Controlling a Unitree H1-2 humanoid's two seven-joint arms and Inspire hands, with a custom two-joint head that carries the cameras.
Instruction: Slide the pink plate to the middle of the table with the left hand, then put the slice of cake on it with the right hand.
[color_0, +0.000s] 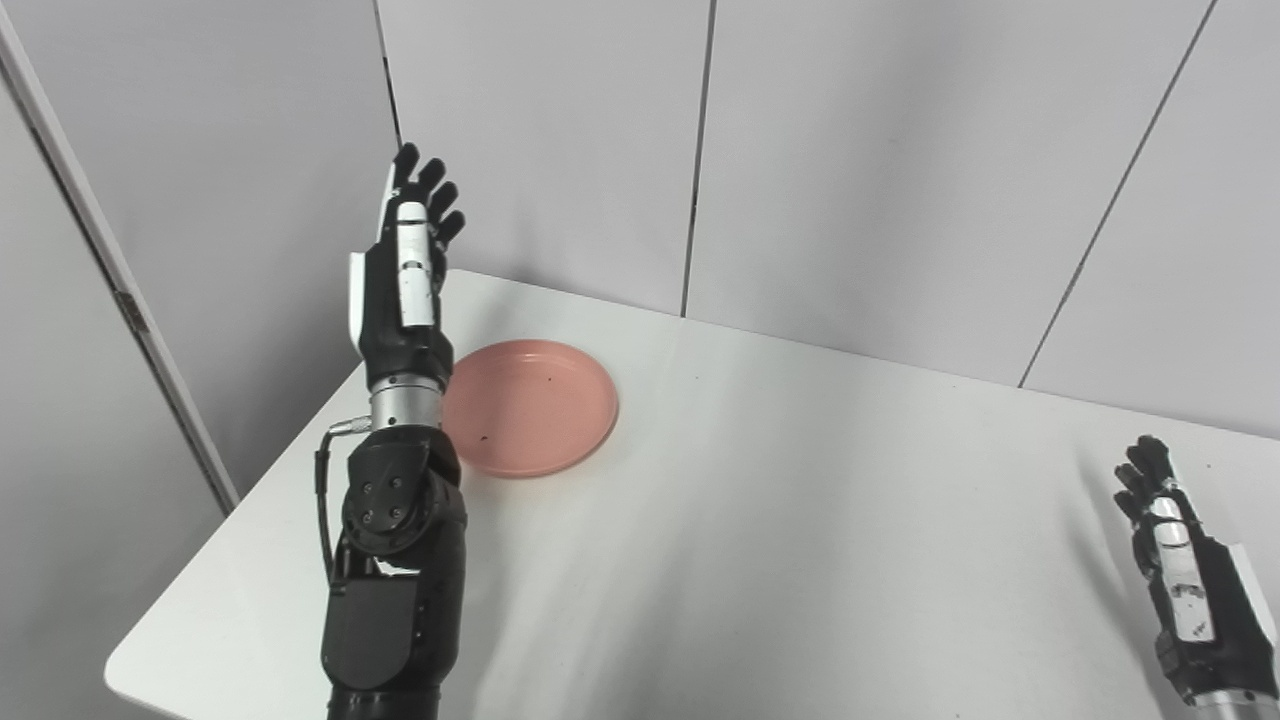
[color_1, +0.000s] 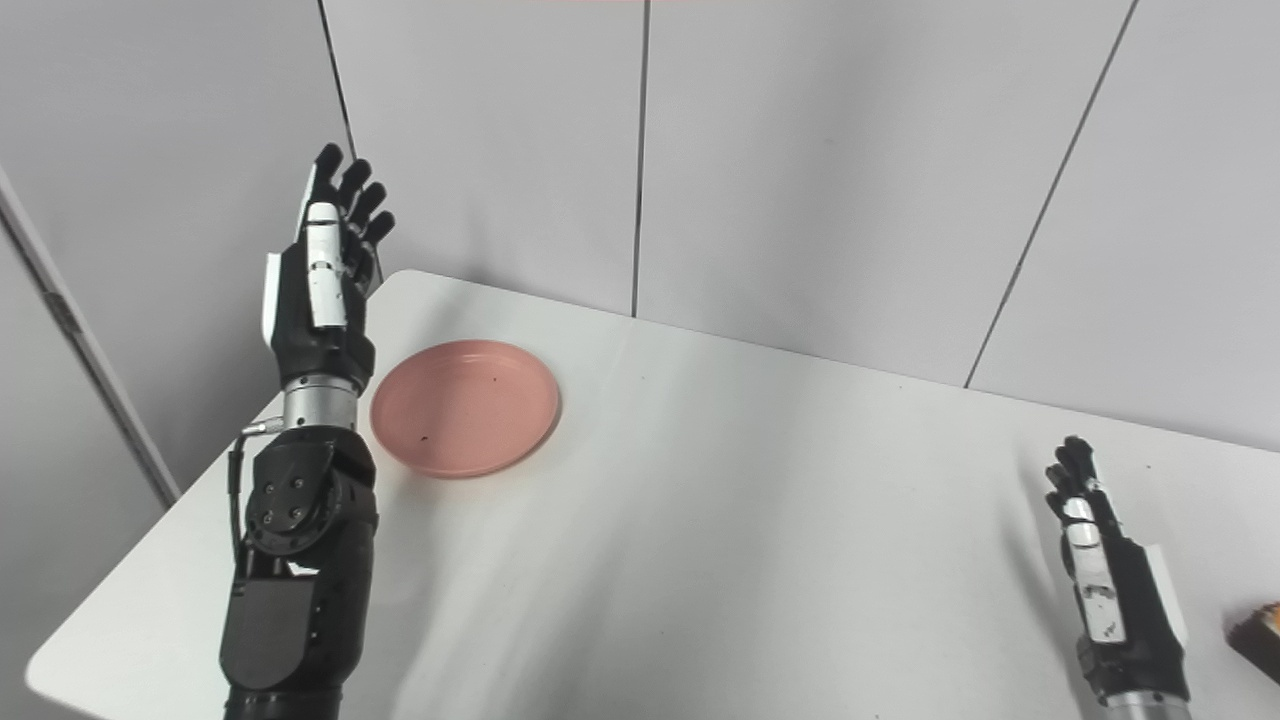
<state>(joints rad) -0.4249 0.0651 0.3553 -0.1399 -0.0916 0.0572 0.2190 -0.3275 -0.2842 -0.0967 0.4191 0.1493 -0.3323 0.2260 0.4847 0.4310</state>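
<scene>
A pink plate (color_0: 525, 405) lies empty on the white table (color_0: 800, 520), toward its far left corner. My left hand (color_0: 405, 270) is raised upright above the table's left edge, just left of the plate, fingers spread and holding nothing. My right hand (color_1: 1105, 570) rests low at the table's near right, fingers extended and empty. At the right border of the right eye view a sliver of the brown cake slice (color_1: 1260, 632) shows, just right of that hand; the rest of it is cut off.
Grey panelled walls (color_0: 850, 150) stand close behind the table. The table's left edge and rounded near-left corner (color_0: 125, 670) lie beside my left forearm. White tabletop stretches between plate and right hand.
</scene>
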